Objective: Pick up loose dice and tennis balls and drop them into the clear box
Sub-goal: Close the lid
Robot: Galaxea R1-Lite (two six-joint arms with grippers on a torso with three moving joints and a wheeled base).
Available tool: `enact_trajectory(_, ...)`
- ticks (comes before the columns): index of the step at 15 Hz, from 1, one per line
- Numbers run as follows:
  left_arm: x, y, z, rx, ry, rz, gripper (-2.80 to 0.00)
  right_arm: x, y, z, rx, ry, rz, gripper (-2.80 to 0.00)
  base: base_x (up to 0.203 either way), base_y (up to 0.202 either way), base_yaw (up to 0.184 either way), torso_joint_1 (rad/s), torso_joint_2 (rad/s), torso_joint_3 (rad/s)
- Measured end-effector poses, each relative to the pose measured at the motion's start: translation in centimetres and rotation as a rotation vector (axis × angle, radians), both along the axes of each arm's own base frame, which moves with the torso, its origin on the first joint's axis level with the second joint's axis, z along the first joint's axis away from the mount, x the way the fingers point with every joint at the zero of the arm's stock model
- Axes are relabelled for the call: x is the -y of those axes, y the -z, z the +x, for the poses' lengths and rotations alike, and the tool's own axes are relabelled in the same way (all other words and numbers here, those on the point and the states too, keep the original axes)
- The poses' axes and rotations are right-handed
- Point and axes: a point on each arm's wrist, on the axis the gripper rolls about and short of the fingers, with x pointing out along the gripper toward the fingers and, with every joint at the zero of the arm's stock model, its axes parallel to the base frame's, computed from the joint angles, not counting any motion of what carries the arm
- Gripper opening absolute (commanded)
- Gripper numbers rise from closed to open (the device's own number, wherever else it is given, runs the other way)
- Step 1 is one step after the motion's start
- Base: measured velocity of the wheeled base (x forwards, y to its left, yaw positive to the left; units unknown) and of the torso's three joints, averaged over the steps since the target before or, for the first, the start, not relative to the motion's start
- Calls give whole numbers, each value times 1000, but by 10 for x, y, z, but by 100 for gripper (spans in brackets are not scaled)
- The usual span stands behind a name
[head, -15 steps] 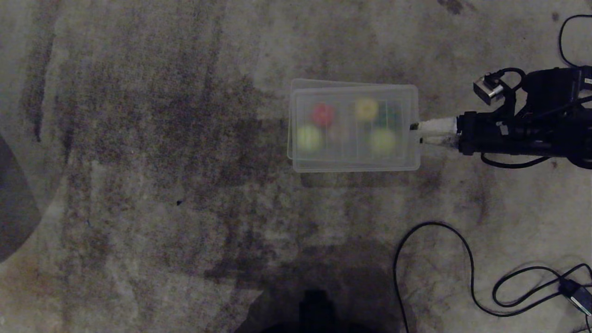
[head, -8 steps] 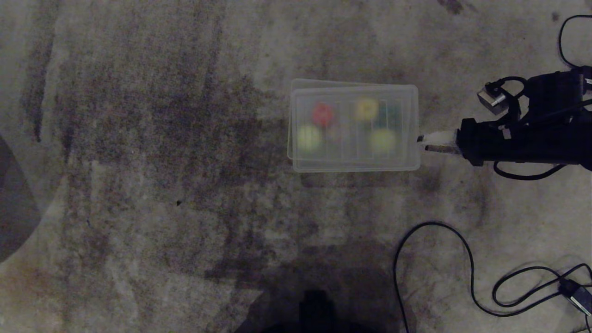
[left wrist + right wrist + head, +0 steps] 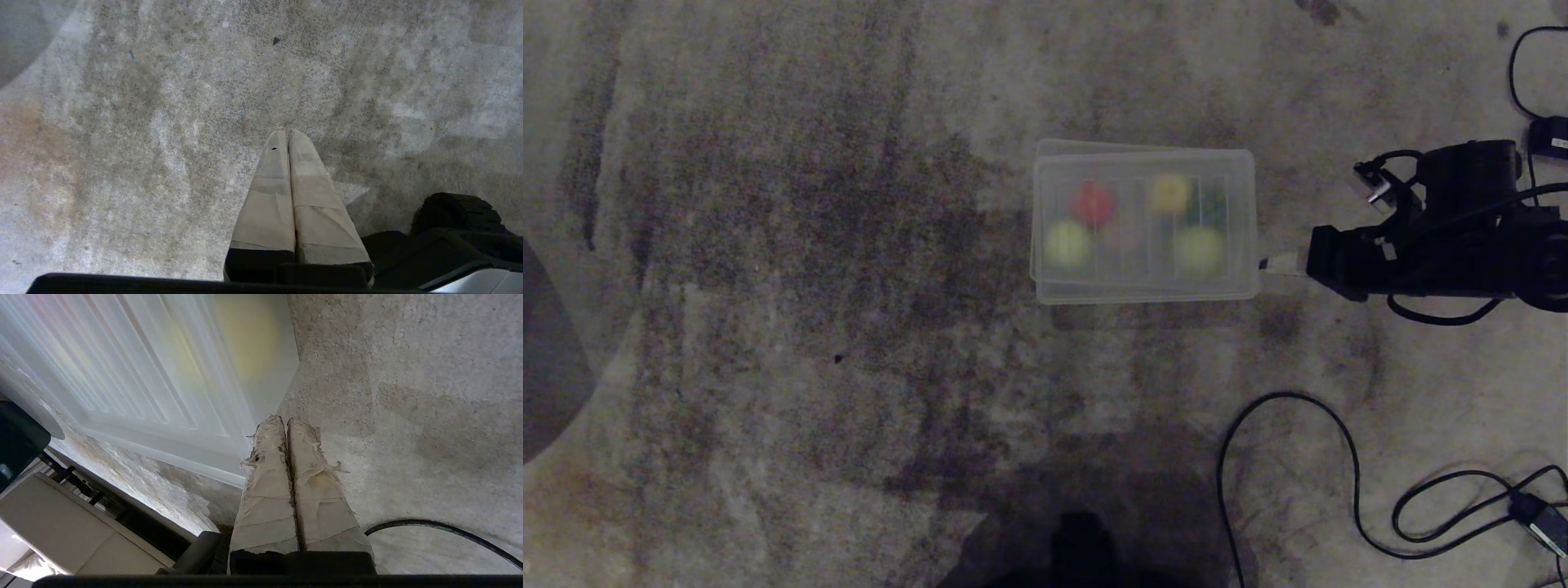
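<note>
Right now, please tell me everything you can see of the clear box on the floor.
The clear box is a shallow rectangular bin of translucent, colourless plastic with rounded corners, lying flat on the stained carpet. A ribbed translucent lid covers it, sitting slightly askew. Blurred red, yellow, green and yellow-green shapes show through. The right gripper, shut and empty, is at its right end; contact cannot be told.

The head view is dim and grainy, the carpet (image 3: 849, 327) mottled with dark patches; a deep shadow pools below the clear box (image 3: 1145, 224), whose contents read as soft blurred colour; both wrist views are brighter, though the box (image 3: 155, 375) near the lens is streaked and out of focus.
</note>
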Motion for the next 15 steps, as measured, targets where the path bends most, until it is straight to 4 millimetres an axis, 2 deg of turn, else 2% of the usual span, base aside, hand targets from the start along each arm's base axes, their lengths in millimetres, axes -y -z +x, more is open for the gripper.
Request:
enact_trajectory(9,0,0,0,0,-1,0,-280,-17,-1,18,19,-41,8,-280,0,0,0,0,0,0)
enact_trajectory(15,0,0,0,0,0,0,-280,-15,4,24,9,-35,2,-280,0,0,0,0,0,0)
